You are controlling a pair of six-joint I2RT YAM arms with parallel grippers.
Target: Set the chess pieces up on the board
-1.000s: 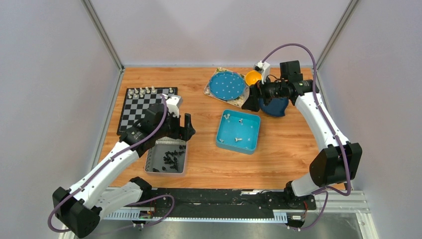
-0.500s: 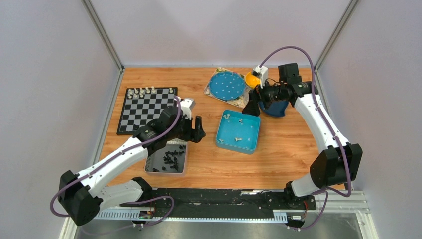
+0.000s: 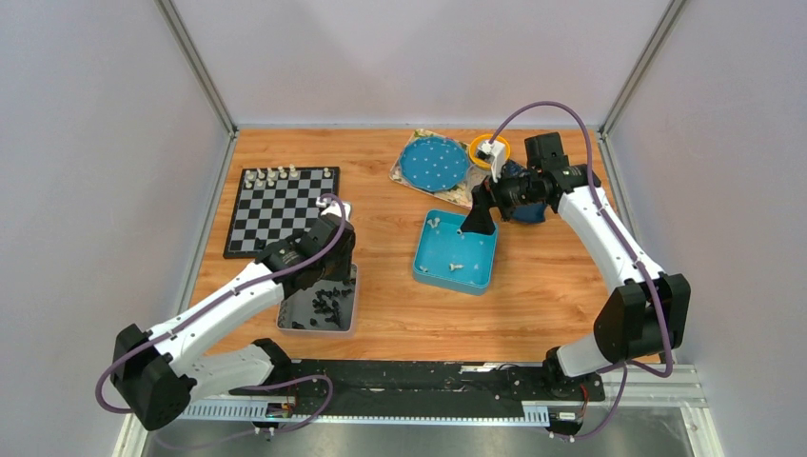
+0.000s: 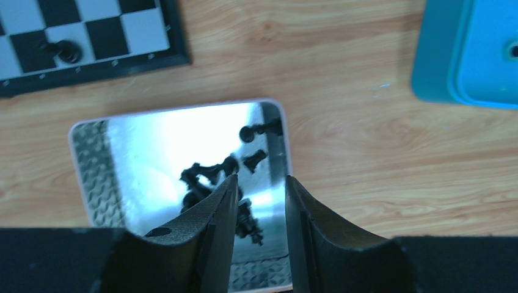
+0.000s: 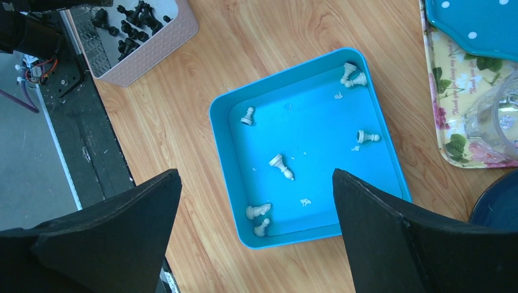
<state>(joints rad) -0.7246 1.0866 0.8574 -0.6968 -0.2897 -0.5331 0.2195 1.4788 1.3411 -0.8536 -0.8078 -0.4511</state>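
Observation:
The checkered board (image 3: 276, 214) lies at the left with a row of cream-white pieces (image 3: 285, 174) along its far edge. One black piece (image 4: 64, 50) stands on the board (image 4: 140, 36) near its corner. Several black pieces (image 4: 211, 171) lie in the silver tray (image 4: 91, 165). My left gripper (image 4: 259, 180) hangs over them, its jaws narrowly apart with nothing between them. Several cream-white pieces (image 5: 278, 163) lie in the blue tray (image 5: 220, 122). My right gripper (image 5: 255, 174) hovers wide open above it, holding nothing.
A blue polka-dot plate (image 3: 435, 163) rests on a floral tray at the back. An orange bowl (image 3: 490, 149) and a dark blue bowl (image 3: 528, 205) sit under the right arm. A clear jug (image 5: 495, 116) stands on the floral tray.
The left gripper has swung back from beside the silver tray to point down over it, and its jaws have narrowed. The right gripper has moved forward over the blue tray.

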